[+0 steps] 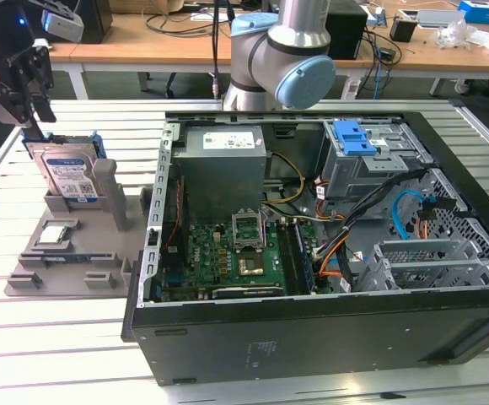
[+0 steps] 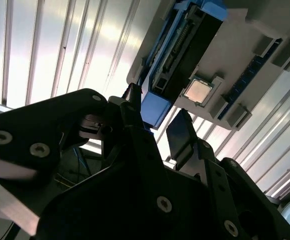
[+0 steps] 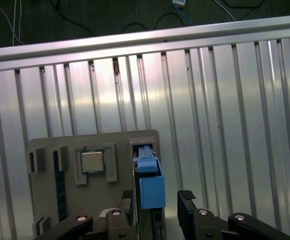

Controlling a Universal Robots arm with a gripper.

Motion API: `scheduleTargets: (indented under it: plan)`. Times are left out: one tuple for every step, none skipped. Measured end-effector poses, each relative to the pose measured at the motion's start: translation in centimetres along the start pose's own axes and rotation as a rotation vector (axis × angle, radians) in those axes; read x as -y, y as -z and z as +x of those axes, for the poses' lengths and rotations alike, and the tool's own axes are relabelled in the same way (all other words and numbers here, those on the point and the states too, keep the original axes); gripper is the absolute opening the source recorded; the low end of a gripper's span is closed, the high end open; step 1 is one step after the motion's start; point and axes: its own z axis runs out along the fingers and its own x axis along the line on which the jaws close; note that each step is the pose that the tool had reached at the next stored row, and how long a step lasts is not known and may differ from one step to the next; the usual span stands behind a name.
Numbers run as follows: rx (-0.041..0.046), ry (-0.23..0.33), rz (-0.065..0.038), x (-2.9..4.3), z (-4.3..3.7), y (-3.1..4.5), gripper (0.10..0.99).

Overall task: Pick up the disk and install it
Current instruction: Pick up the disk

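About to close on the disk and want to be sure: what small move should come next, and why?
Probably ease straight down a little first. In the first wrist view the open gripper straddles the disk, upright in its grey holder, but only the fingertips reach its blue top edge.

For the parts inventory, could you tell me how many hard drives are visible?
1: the hard drive stands upright in the grey holder at the exterior view's left, just below the gripper. The computer case may hide others.

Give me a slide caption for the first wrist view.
Open gripper flanking the disk, which stands in its grey holder.
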Motion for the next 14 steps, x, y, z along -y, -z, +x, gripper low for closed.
scheduleTargets:
  plan:
    - [0.0,0.0,0.0,0.0,0.0,-0.2,0.482]
    - [0.0001,0.0,0.0,0.01,0.0,-0.35,0.482]
    - [0.0,0.0,0.0,0.01,0.01,-0.37,0.482]
    - [0.0,0.0,0.0,0.01,0.01,-0.4,0.482]
    - [0.0001,0.0,0.0,0.01,0.01,-0.43,0.482]
    - [0.0,0.0,0.0,0.01,0.01,-0.45,0.482]
    - [0.0,0.0,0.0,0.01,0.01,-0.48,0.482]
    - [0.0001,0.0,0.0,0.01,0.01,-0.52,0.482]
    - [0.0001,0.0,0.0,0.02,0.0,-0.58,0.482]
    - [0.0001,0.0,0.0,0.02,0.01,-0.63,0.482]
    - [0.0,0.0,0.0,0.02,0.0,-0.67,0.482]
    - [0.0,0.0,0.0,0.03,0.0,-0.71,0.482]
    - [0.0,0.0,0.0,0.03,0.0,-0.75,0.482]
    - [0.0,0.0,0.0,0.04,0.01,-0.83,0.482]
